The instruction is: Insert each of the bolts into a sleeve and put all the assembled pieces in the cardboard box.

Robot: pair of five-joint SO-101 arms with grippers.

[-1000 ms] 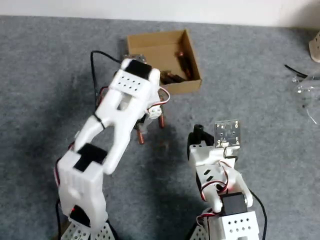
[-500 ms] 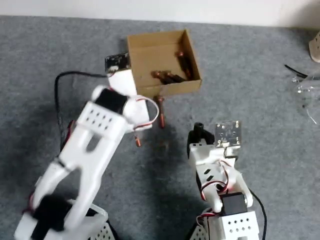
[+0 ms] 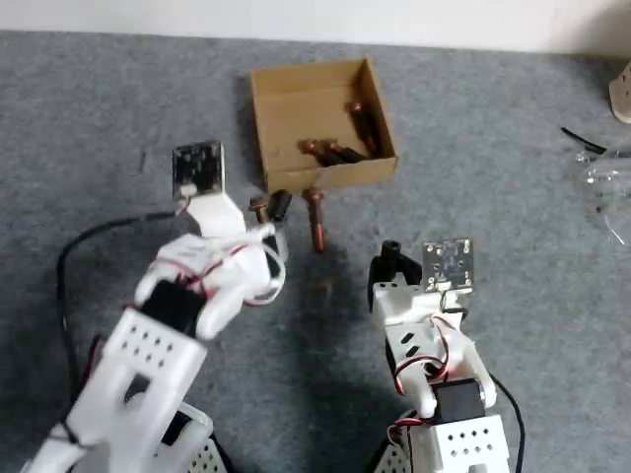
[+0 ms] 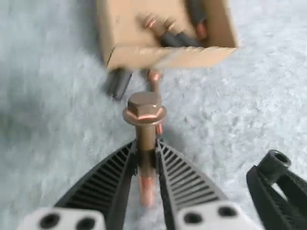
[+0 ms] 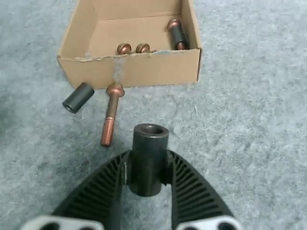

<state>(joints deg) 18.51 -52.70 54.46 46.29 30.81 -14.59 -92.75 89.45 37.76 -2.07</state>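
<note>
The grey carpet covers the table. The cardboard box sits toward twelve o'clock on it, open side up. From seven o'clock the left arm reaches toward the box. The left gripper has its jaws clamped on the shank of a copper-coloured bolt, head outward, at about eight o'clock of the box. The right arm stands at five o'clock of the box. The right gripper pinches an upright black sleeve, bore showing. Three sleeved bolts lie inside the box, two near its front wall and one along its three o'clock wall. A loose bolt lies on the carpet at six o'clock of the box, its head just beside the front wall. A loose sleeve lies at seven o'clock.
</note>
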